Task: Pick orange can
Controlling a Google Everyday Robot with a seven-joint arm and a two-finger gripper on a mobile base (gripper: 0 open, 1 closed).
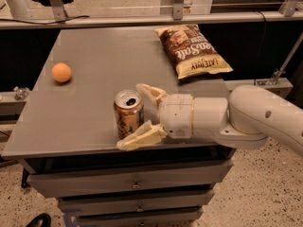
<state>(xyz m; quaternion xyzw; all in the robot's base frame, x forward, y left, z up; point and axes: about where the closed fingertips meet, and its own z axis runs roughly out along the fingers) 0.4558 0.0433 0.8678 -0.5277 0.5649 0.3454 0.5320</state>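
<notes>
Grey table [104,56] mid-frame; drawers [94,186] stacked beneath, bottom centre. Speckled floor [270,200] lower right. Pale rail [118,21] across top. Gripper [130,116] at table's front edge, centre.

claw [130,116] straddling can [128,111] at table [99,46] front, ball [61,72] left, bag [193,50] behind

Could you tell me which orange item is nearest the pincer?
The orange can, upright between fingers of the open pincer; the orange ball sits far away.
</notes>
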